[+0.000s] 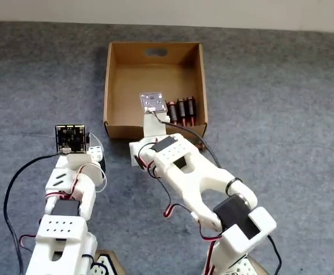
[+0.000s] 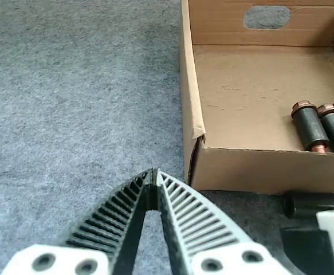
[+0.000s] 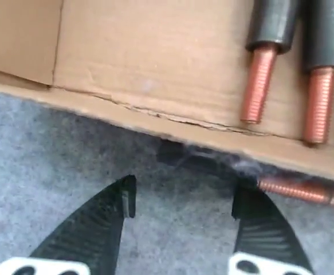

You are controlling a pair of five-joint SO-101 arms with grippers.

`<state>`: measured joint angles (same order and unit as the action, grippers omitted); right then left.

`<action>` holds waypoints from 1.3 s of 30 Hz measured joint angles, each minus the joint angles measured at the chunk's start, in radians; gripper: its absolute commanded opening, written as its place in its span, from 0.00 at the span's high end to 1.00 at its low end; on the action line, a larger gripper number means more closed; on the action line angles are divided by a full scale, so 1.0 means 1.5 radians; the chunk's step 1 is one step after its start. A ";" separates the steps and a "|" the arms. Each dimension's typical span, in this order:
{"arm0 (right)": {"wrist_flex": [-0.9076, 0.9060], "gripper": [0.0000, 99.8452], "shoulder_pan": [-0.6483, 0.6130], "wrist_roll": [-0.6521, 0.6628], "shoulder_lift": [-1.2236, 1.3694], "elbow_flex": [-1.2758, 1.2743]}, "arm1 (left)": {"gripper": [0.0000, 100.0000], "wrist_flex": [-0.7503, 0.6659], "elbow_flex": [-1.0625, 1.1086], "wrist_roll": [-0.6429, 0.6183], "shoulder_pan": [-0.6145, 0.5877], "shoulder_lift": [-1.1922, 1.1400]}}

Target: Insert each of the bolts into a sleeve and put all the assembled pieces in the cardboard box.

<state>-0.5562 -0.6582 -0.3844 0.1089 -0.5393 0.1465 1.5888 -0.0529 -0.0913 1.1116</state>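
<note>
The right claw [image 3: 184, 195] hangs open and empty just outside the cardboard box [image 3: 126, 63] wall. A bolt [image 3: 293, 191] lies beside one fingertip, likely the next pickup. The left claw [image 2: 153, 177] is clenched on nothing.

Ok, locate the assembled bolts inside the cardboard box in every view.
High view: assembled bolts at the right end of the box's near wall.
Left wrist view: assembled bolts inside the box, against its near wall.
Right wrist view: their threaded ends just inside that wall.
Shared landmark: the box's near wall.
</note>
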 measured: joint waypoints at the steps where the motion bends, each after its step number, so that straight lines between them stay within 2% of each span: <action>1: 0.005 0.73 0.001 0.000 0.002 0.000 | 0.99 0.000 0.000 0.000 0.000 0.000; 11: 0.078 0.73 0.006 0.000 0.003 0.000 | 0.99 0.000 0.000 0.000 0.000 0.000; 21: 0.081 0.79 0.010 0.000 0.003 -0.028 | 0.99 0.000 0.000 0.000 0.000 0.000; 39: 0.137 0.79 0.011 0.000 0.004 -0.035 | 0.99 0.000 0.000 0.000 0.000 0.000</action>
<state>-0.3506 -0.6414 -0.3844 0.1151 -0.5915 0.1465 1.5888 -0.0529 -0.0913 1.1116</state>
